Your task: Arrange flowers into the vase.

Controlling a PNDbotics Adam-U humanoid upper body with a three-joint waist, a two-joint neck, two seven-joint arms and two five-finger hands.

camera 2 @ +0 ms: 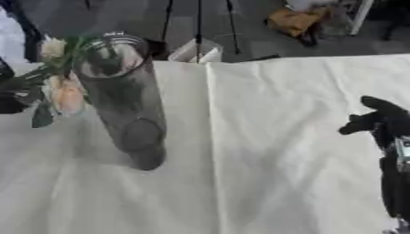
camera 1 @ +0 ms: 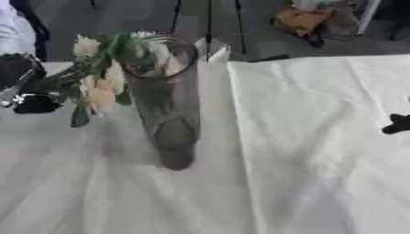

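Observation:
A tall clear glass vase (camera 1: 166, 100) stands upright on the white tablecloth (camera 1: 312, 137), left of centre. My left hand (camera 1: 30, 101) comes in from the left edge, shut on the green stems of a bunch of pale peach and cream flowers (camera 1: 98, 87). The blooms and leaves are beside and behind the vase, and some reach up to its rim (camera 1: 160, 43). My right hand (camera 2: 376, 121) hangs over the cloth at the right edge, far from the vase, holding nothing; its fingers look loosely bent.
The table's far edge runs just behind the vase. Beyond it are a dark floor, a white folded item (camera 2: 196, 51) and a brown object (camera 2: 296, 20). A person's white sleeve (camera 1: 12, 27) shows at the upper left.

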